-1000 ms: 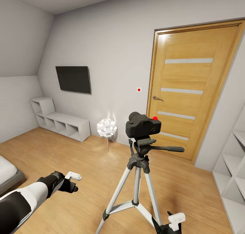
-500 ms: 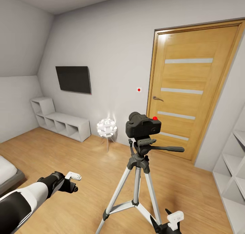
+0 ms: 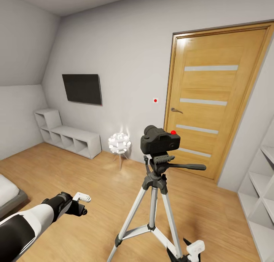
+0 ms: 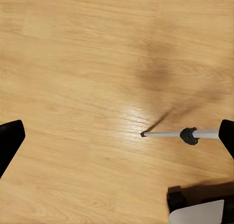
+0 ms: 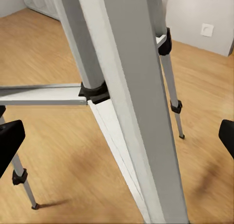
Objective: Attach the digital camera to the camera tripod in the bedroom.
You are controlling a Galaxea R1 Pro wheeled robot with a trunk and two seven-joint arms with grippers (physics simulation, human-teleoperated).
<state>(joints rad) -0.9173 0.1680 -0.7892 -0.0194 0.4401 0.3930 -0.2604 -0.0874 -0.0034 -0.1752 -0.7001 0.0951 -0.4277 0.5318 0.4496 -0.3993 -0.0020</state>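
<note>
**Camera seated on the tripod in the bedroom**

The small black digital camera (image 3: 160, 140), red dot on top, sits upright on the black pan head of the silver-legged camera tripod (image 3: 153, 201); the head's long handle points toward the oak door with pale horizontal stripes (image 3: 213, 98). The tripod's feet stand on the light wood plank floor (image 3: 95, 186), where the left wrist view shows one leg tip and its shadow. Just behind the tripod a white spiky globe lamp (image 3: 119, 142) glows by the light grey wall (image 3: 125, 56). Farther along that wall are a black flat screen (image 3: 82, 88) and low white cube shelving (image 3: 68, 137). The left gripper (image 3: 81, 203) hovers over bare floor away from the tripod, its jaws spread wide and empty. The right gripper (image 3: 192, 250) sits low beside the tripod's near leg, fingers wide apart, holding nothing
</note>
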